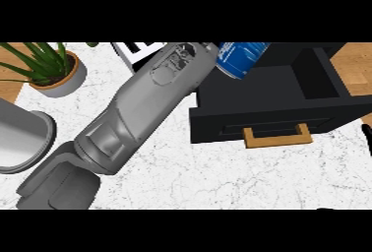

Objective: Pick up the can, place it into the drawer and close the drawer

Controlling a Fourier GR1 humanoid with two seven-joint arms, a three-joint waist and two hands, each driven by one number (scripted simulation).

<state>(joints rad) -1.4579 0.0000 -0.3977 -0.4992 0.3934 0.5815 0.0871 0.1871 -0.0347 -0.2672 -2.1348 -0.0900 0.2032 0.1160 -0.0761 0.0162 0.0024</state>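
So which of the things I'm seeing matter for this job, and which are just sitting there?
For the job:
can, blue, over the drawer
drawer, black, open
handle, wooden

Just lying about:
plant, potted, top left
grey container at the left edge
black-and-white object at the top

The left hand can be made out.

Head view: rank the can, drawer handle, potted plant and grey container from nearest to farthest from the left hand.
From the left hand, at the top centre:
1. Can, right beside it, over the drawer's back left corner.
2. Drawer handle, lower right, and potted plant, far left: too close to call.
3. Grey container, left edge, farthest.
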